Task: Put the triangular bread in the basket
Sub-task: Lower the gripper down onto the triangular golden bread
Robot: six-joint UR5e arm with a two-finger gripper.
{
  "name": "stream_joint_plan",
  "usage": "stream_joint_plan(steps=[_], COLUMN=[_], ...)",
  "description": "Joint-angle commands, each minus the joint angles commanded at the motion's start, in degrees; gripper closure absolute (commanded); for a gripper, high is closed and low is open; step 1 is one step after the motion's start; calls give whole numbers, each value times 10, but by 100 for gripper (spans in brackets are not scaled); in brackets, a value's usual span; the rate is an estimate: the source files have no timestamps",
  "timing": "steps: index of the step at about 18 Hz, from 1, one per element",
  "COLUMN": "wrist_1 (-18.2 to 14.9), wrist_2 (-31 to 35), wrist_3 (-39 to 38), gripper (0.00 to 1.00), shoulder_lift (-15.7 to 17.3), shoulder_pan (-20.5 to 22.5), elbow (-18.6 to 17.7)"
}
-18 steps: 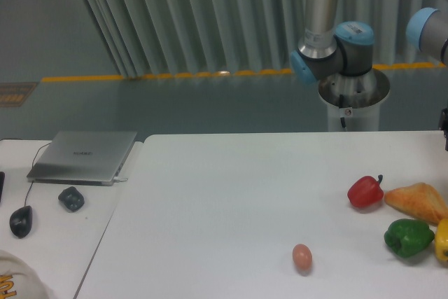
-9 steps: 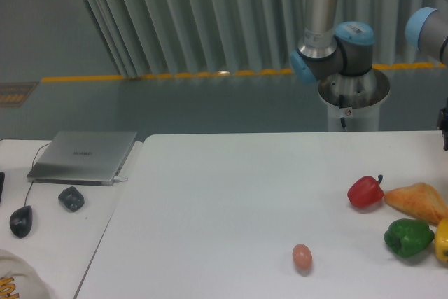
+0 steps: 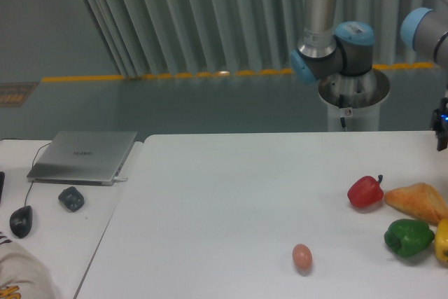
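With the gripper (image 3: 442, 131) barely visible at the right edge, its jaws unreadable, descend squarely over the golden-orange wedge-shaped bread (image 3: 418, 201), avoiding the red pepper (image 3: 365, 191) at its nine o'clock.

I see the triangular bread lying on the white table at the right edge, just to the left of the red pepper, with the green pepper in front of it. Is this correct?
Not quite. In the camera view the triangular bread lies just to the right of the red pepper, not to its left. The rest holds: it is on the white table at the right edge, with the green pepper in front of it.

Red pepper (image 3: 365, 192), green pepper (image 3: 408, 237), egg (image 3: 302, 256); laptop (image 3: 84, 155), probably mouse (image 3: 21, 221)
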Motion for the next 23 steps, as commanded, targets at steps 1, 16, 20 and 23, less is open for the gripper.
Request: stream_joint_plan(steps=[1,16,20,23], wrist_1=[8,1,3,4], wrist_2=[0,71,74,75], wrist_3=[-6,-6,-7,-3], gripper=[0,0,0,5], shoulder_lift=[-3,-11,-20,-23], shoulder_pan=[-4,-31,-32,-33], elbow=[0,-87,-87,-87])
